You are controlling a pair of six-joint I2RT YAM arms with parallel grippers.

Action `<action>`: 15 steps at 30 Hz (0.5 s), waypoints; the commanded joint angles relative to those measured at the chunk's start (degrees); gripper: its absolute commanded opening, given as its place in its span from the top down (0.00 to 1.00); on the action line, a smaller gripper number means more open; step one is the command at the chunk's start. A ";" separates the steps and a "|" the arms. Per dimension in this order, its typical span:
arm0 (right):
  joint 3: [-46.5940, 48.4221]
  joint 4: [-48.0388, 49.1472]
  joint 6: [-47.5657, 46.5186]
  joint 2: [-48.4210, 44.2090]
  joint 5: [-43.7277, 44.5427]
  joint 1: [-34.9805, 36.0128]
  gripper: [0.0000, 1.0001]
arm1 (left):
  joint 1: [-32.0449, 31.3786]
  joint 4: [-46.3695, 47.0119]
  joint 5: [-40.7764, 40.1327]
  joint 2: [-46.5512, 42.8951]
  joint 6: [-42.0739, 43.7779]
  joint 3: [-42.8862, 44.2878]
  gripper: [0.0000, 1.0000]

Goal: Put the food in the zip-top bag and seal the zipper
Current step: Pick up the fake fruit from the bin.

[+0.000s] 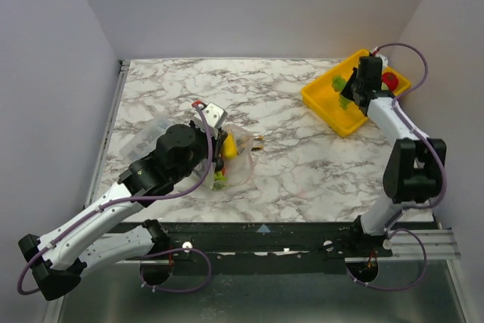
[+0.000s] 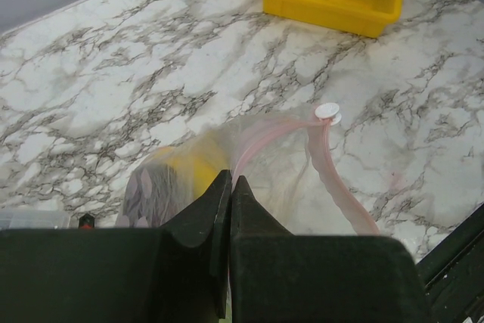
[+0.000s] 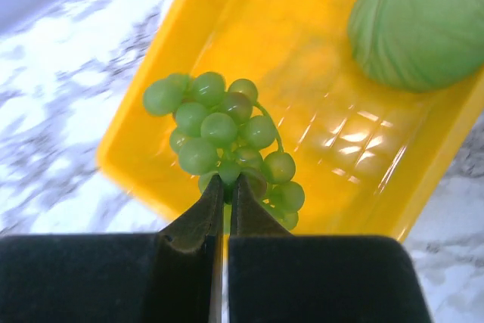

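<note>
The clear, floppy plastic zip-top bag lies on the marble-patterned table directly ahead of the left pincer. Its jaws are closed on the bag's near lip, apparently to keep the mouth lifted for loading. The pale pink zipper strip trails to that pincer's right, not yet sealed, and a yellow toy piece shows inside. Well apart, the right pincer is clamped on a bunch of green toy grapes over the yellow plastic tray, likely the next item to carry across.
</note>
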 commanded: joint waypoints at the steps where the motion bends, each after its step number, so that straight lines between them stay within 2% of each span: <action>1: -11.50 1.07 5.87 -14.14 -15.06 1.09 1.00 | -0.12 1.01 -1.79 -0.67 0.35 1.52 1.00; 5: -21.20 -0.85 8.05 -28.75 -24.70 1.40 1.00 | -0.10 1.12 -2.14 -0.59 0.45 1.33 1.00; 8: -24.36 -5.29 8.13 -38.64 -32.38 1.59 1.00 | -0.12 1.12 -2.85 -0.48 0.76 1.26 1.00; 15: -29.31 -13.74 10.98 -53.32 -51.63 2.02 1.00 | -0.12 1.09 -3.27 0.79 1.00 1.21 1.00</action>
